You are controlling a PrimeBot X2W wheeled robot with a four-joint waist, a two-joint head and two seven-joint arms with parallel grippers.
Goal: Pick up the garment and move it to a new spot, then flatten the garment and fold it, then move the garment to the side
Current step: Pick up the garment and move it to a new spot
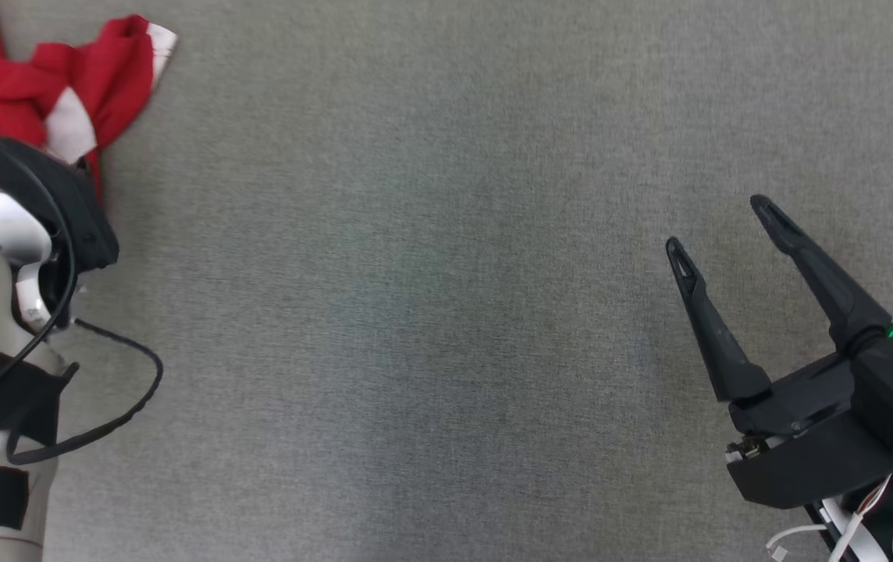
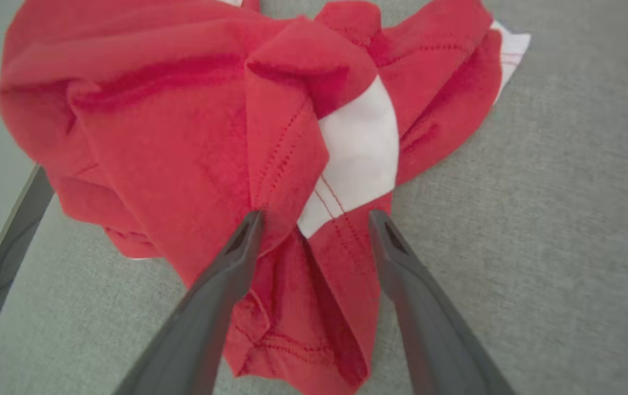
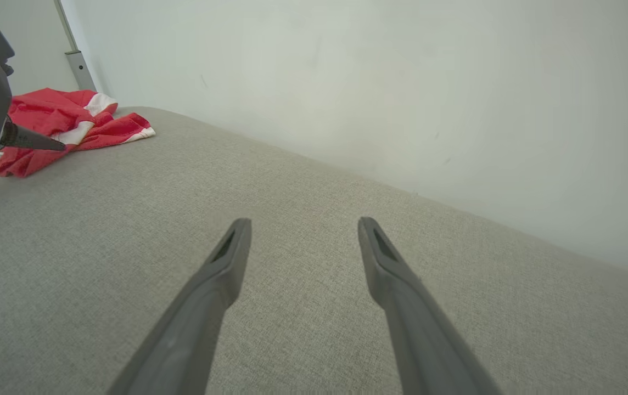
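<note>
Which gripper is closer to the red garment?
Left. The left gripper hangs open right over the garment and its folds. The right gripper is open far away across the grey surface.

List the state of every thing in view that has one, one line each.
garment: crumpled in a heap, lying on the grey surface, not gripped.
left claw: open, fingers astride a fold of the garment.
right claw: open, empty, over the grey surface.
</note>
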